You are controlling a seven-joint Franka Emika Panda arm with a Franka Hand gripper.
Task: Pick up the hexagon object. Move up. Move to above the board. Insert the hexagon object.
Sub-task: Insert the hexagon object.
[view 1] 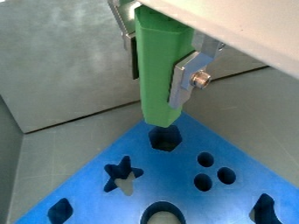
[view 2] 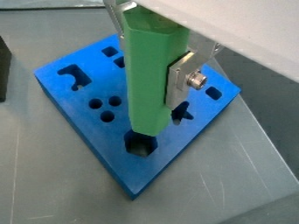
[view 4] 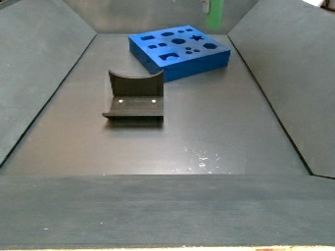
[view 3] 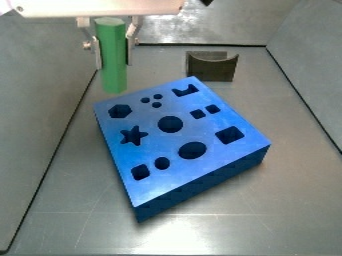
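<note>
Bright green hexagon object upright, clamped in the hand, lower end just above the board, over its hexagon hole.

Even, soft overhead light here, colours reading bright. Pale glare streaks the tray floor near its front edge in a side view. Up close in both wrist views, the gripper looks soft and slightly blurred; pictures grainy overall.
</note>
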